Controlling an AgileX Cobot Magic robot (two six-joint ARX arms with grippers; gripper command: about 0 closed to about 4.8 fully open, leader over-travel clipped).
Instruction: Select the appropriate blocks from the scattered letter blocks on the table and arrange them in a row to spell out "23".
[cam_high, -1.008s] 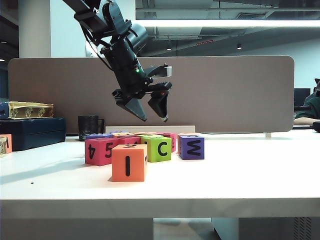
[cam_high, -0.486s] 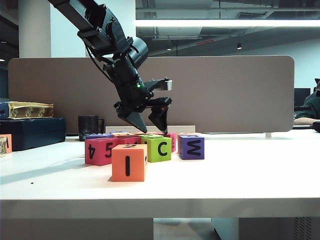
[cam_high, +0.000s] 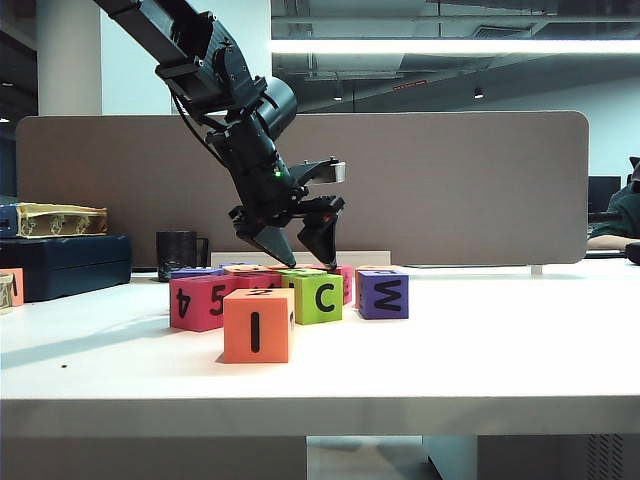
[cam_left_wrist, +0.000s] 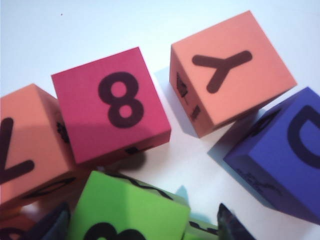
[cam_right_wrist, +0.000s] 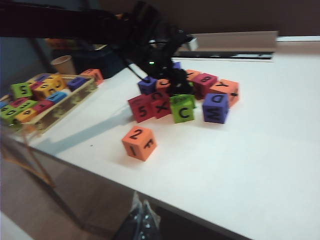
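Note:
My left gripper (cam_high: 308, 258) hangs open just above the cluster of scattered letter blocks on the table (cam_high: 480, 350). In the left wrist view its dark fingertips (cam_left_wrist: 231, 226) stand either side of a lime-green block (cam_left_wrist: 131, 210) whose black sign is cut off. An orange block (cam_high: 258, 325) with "I" facing front stands alone nearer the front edge; the right wrist view shows "2" on top of the orange block (cam_right_wrist: 139, 143). The green "C" block (cam_high: 318, 295) lies in front of the one under the left gripper. My right gripper (cam_right_wrist: 141, 212) is shut and empty, well above table height.
Around the green block lie a pink "8" block (cam_left_wrist: 112, 105), an orange "Y" block (cam_left_wrist: 230, 70), a purple block (cam_left_wrist: 280, 150), a pink "4"/"5" block (cam_high: 200, 303) and a purple "M" block (cam_high: 383, 294). A tray of more blocks (cam_right_wrist: 45, 97) stands far left.
The left gripper has come down towards the cluster, still open. The blocks have not moved.

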